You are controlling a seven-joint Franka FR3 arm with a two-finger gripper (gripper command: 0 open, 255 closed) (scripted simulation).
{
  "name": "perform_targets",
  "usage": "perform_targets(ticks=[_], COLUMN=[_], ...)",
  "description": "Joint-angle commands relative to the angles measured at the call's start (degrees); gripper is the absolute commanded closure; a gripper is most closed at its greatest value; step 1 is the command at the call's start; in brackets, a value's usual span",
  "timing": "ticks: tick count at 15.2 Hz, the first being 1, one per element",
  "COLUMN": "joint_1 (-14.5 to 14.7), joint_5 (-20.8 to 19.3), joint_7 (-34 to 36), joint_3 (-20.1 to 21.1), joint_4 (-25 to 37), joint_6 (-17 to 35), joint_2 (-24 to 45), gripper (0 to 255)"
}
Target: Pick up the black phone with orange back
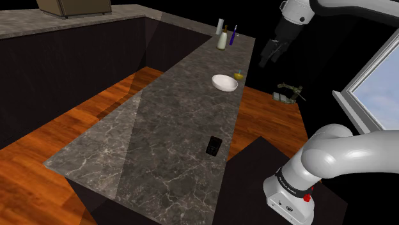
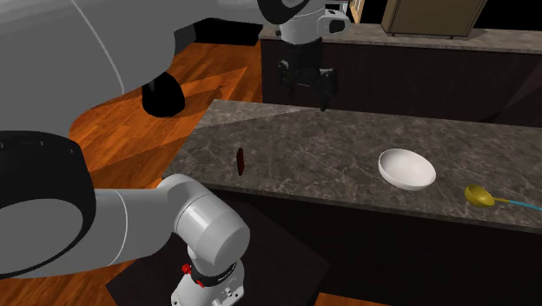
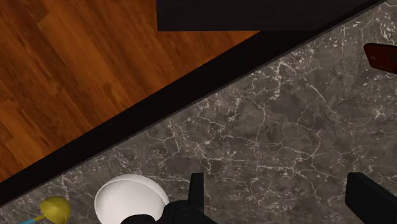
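In the shoulder view, the small dark rectangular phone [image 1: 214,146], black there and dull reddish-brown from the wrist camera [image 3: 382,57], sits on the long dark grey marble-veined countertop [image 1: 160,128], close to the edge on the stand's side. Further right along the counter, well apart from the phone, is a round white bowl [image 1: 224,82] with a small yellow spoon-like piece [image 1: 238,75] just beside it. The all-black two-finger gripper [image 1: 271,59] hangs high in the air above the counter between the phone and the bowl, its jaws spread wide around nothing and far from the phone.
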Motion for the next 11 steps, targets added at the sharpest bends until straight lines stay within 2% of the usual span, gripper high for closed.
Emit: perform_targets(ticks=[1, 11], joint_1=[0.00, -0.01], joint_5=[0.00, 8.83], joint_7=[0.00, 18.53], joint_3=[0.00, 8.60], joint_4=[0.00, -14.09], joint_6=[0.00, 5.74], joint_2=[0.00, -1.83], gripper=[0, 0])
